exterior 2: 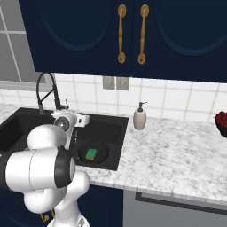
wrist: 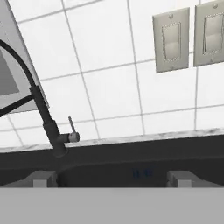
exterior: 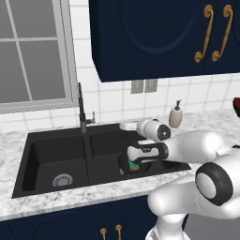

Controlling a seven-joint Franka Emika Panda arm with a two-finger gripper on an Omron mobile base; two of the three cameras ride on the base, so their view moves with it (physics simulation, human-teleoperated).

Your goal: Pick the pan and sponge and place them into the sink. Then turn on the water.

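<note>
Pan (exterior 2: 95, 153) sits in the right basin of the black sink (exterior: 28, 140), and the sponge (exterior 2: 91, 154) rests right on it, green side up. The gripper (wrist: 112, 178) hangs over that basin with jaws spread wide, holding nothing, facing the faucet (wrist: 48, 124) and its side lever (wrist: 71, 130). The soap dispenser (exterior 2: 140, 117) stands on the counter beside the sink.

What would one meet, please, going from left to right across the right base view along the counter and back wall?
Tall black arched faucet → black pan holding the green sponge in the black sink → beige soap dispenser bottle → dark bowl of red fruit.
</note>
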